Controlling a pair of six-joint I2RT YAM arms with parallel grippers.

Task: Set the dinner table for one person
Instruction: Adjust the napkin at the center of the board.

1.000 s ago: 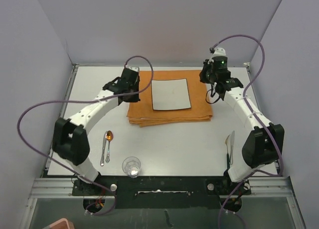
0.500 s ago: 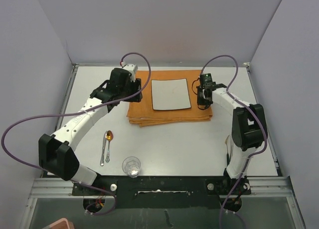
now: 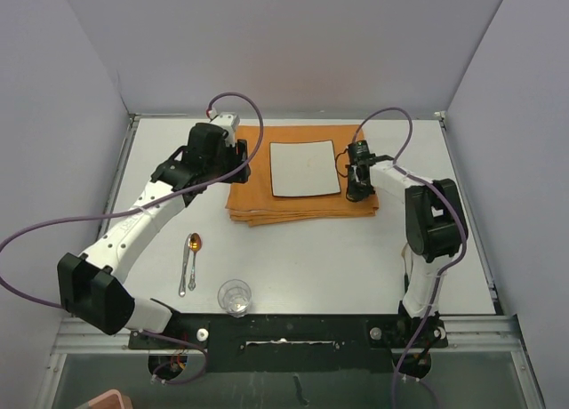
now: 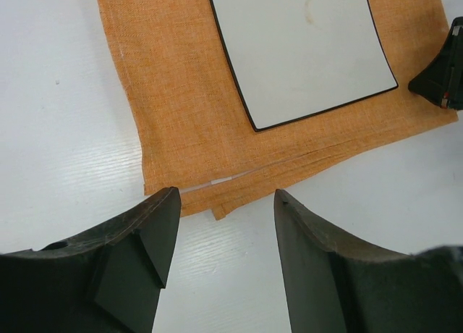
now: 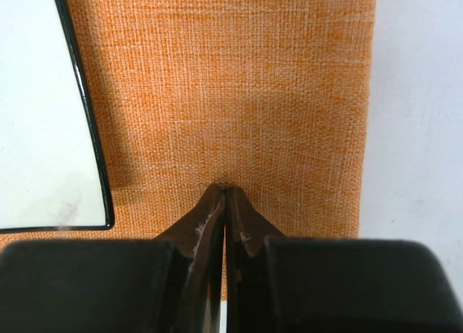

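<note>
The dinner table (image 3: 302,258) is a large white tabletop. On its far half lies a folded orange cloth (image 3: 258,200) with a small square white plate (image 3: 305,168) on top. My left gripper (image 3: 238,163) hangs open at the cloth's left edge. In the left wrist view its jaws (image 4: 226,195) stand apart over bare table just off the cloth's (image 4: 181,94) corner, holding nothing. My right gripper (image 3: 359,185) is shut, its tips (image 5: 226,187) pressed down on the cloth (image 5: 289,94) just right of the plate (image 5: 43,130).
A spoon and fork (image 3: 189,260) lie side by side at the near left, and a clear glass (image 3: 235,296) stands by the front edge. Grey walls close in the table on three sides. Purple cables loop above both arms.
My left gripper has opened and its arm has risen over the cloth's left edge. My right arm has come down from the back right onto the cloth beside the plate.
</note>
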